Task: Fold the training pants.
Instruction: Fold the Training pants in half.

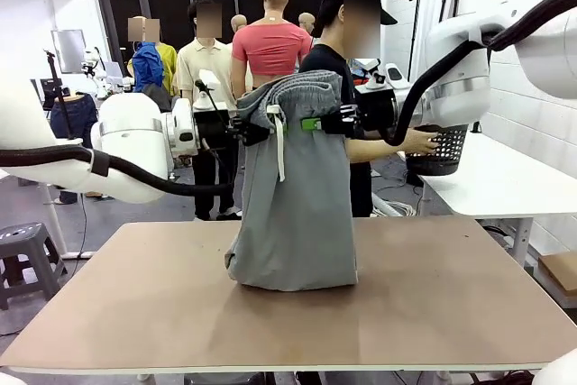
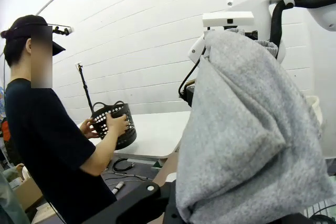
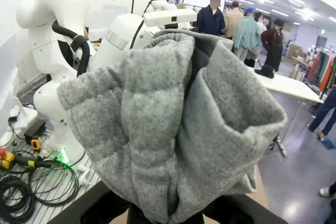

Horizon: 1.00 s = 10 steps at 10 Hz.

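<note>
Here my left tool and my right tool are each clamped on the gathered waistband of the light grey soft jersey training pants, one at either side. The pants hang upright between them, their lower end hanging straight over the brown table.

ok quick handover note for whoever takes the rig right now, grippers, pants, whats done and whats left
Left gripper: shut on the training pants at the waistband's left end.
Right gripper: shut on the training pants at the waistband's right end.
Pants: hanging between the arms, waistband up, white drawstring dangling; the bottom hangs straight over the table.
Person: behind the table, hands on the black basket.
Done: pants lifted by the waistband.
Left: lay them flat and fold; some folds already visible.
</note>
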Each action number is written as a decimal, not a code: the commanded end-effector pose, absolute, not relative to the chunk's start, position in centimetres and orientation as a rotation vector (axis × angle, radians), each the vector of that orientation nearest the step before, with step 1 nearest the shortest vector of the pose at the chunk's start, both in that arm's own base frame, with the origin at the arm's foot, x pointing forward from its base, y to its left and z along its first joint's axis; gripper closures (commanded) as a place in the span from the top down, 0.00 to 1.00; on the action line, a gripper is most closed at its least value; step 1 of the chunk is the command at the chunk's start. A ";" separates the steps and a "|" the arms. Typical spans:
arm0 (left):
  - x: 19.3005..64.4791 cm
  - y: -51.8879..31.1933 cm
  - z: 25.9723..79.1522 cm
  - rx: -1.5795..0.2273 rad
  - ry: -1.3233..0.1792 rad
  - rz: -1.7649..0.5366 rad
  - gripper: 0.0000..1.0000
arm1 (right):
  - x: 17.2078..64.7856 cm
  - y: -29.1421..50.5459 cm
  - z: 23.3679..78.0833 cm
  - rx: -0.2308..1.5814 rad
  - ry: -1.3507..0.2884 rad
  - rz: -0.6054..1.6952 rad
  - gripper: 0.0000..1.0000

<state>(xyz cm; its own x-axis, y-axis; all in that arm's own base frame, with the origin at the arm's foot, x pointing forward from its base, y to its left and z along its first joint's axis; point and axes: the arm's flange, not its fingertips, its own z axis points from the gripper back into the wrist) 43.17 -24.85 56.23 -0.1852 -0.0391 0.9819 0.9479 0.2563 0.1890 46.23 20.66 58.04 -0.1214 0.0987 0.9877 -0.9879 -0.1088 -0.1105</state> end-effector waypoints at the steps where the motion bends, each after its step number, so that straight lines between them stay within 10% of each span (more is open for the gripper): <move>1: 42.5 -24.8 55.6 -0.921 -1.436 -1.158 0.00 | 45.5 20.6 57.4 1.159 -1.154 1.418 0.00; 10: 53.9 -25.7 60.6 -0.682 -1.488 -1.088 0.00 | 56.3 21.3 62.2 1.060 -1.192 1.420 0.00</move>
